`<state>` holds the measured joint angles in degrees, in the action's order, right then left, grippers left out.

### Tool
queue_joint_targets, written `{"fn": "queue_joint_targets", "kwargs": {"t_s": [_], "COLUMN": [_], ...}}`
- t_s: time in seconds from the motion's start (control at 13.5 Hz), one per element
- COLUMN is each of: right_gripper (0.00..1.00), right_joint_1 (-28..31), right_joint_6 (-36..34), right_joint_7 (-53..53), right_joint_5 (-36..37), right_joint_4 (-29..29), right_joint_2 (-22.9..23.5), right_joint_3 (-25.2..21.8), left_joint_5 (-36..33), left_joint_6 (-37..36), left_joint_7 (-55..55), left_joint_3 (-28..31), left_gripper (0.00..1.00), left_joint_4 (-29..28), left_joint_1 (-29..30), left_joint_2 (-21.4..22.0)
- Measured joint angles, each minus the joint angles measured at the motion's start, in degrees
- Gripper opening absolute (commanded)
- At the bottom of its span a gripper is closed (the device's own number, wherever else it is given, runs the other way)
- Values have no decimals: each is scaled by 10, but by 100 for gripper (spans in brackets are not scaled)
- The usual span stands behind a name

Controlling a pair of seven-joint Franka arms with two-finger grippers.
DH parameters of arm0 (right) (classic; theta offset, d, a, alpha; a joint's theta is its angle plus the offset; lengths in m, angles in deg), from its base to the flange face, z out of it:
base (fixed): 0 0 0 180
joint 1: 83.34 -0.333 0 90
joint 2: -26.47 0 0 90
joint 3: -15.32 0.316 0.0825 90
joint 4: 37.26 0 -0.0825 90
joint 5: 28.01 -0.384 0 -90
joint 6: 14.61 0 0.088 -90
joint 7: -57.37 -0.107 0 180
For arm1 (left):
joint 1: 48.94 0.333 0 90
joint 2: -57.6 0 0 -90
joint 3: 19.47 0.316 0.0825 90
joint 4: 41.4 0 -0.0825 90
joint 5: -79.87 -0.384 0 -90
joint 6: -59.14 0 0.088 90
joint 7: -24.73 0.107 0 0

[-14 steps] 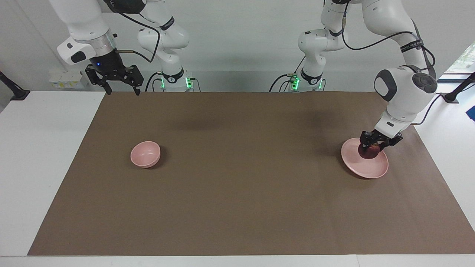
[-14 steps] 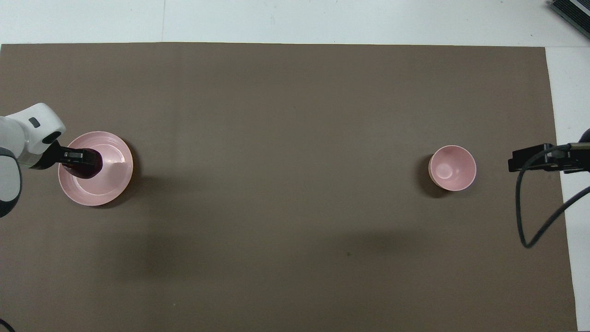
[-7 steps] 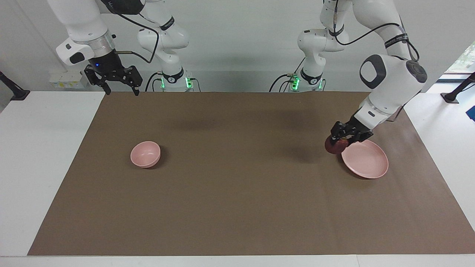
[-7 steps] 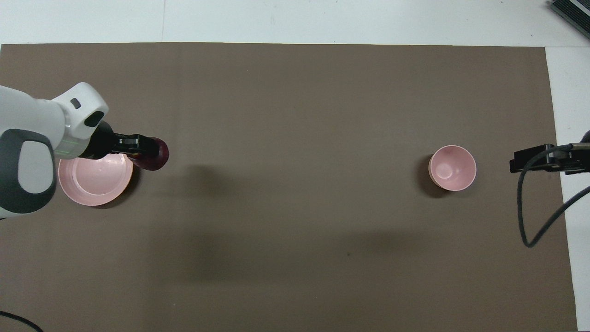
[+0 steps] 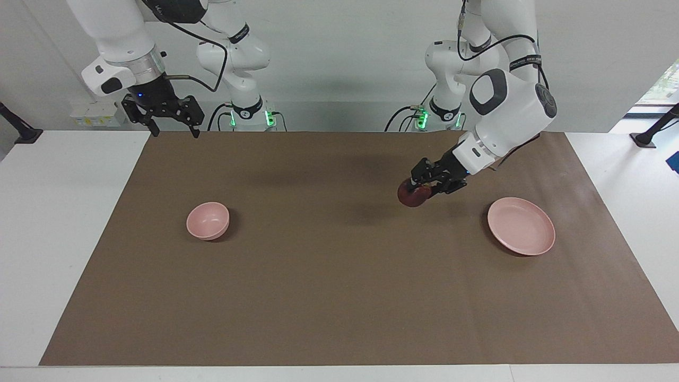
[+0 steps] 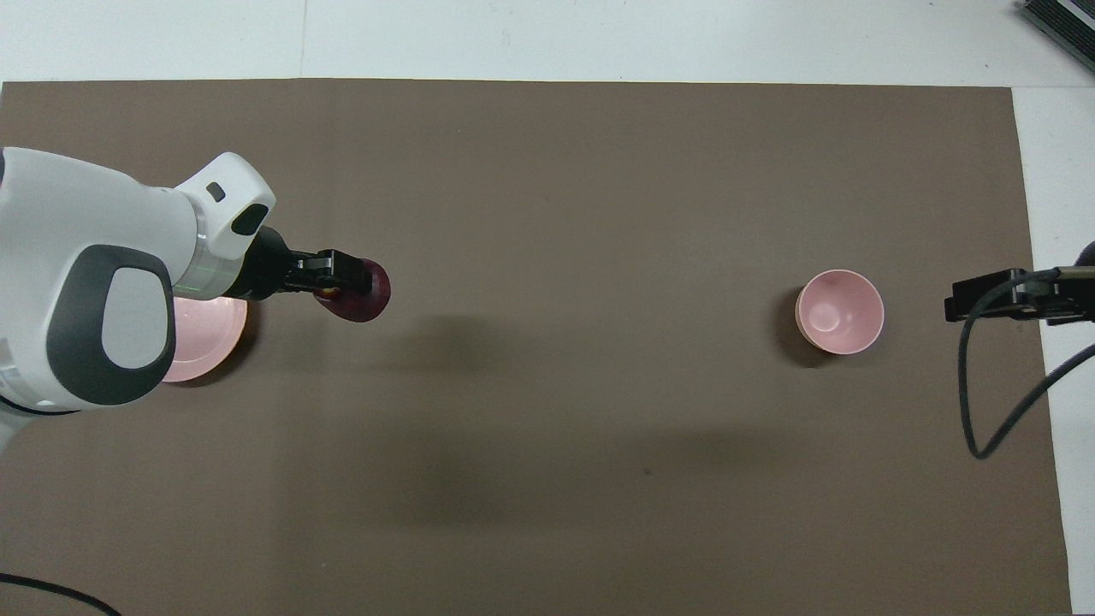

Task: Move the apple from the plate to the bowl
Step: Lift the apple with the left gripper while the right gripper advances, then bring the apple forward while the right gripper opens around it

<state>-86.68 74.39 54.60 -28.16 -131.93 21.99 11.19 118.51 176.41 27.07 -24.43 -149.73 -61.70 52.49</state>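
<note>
My left gripper (image 5: 419, 190) (image 6: 355, 287) is shut on the dark red apple (image 5: 411, 196) (image 6: 366, 294) and holds it in the air over the bare brown mat, between plate and bowl. The pale pink plate (image 5: 521, 226) (image 6: 204, 338) lies with nothing on it at the left arm's end of the table, partly covered by the left arm in the overhead view. The small pink bowl (image 5: 208, 220) (image 6: 839, 311) stands toward the right arm's end. My right gripper (image 5: 172, 129) waits open, raised over the mat's edge at the bowl's end.
A brown mat (image 5: 339, 297) (image 6: 547, 214) covers the table between white margins. A black cable (image 6: 984, 411) loops down from the right arm near the bowl's end of the mat.
The left gripper lifted the apple off the plate and carried it toward the bowl's end, leaving the plate bare. The right arm barely moved.
</note>
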Motion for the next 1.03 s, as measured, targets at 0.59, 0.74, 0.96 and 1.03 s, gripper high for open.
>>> {"fn": "queue_joint_targets", "kwargs": {"t_s": [0.59,0.74,0.96,1.03], "right_gripper": [100,100,100,100], "right_joint_1": [11,-2,-8,-9], "right_joint_6": [72,87,97,106], "right_joint_7": [-43,-98,-174,-198], "right_joint_5": [-179,-237,-324,-351], "right_joint_4": [-91,-109,-130,-138], "right_joint_2": [10,18,25,26], "right_joint_3": [2,5,6,6], "left_joint_5": [158,182,218,222], "left_joint_6": [37,47,66,81], "left_joint_7": [0,0,0,0], "left_joint_3": [-66,-75,-83,-90], "left_gripper": [0,0,0,0], "left_joint_4": [1,1,1,1], "left_joint_1": [0,0,0,0], "left_joint_2": [0,0,0,0]}}
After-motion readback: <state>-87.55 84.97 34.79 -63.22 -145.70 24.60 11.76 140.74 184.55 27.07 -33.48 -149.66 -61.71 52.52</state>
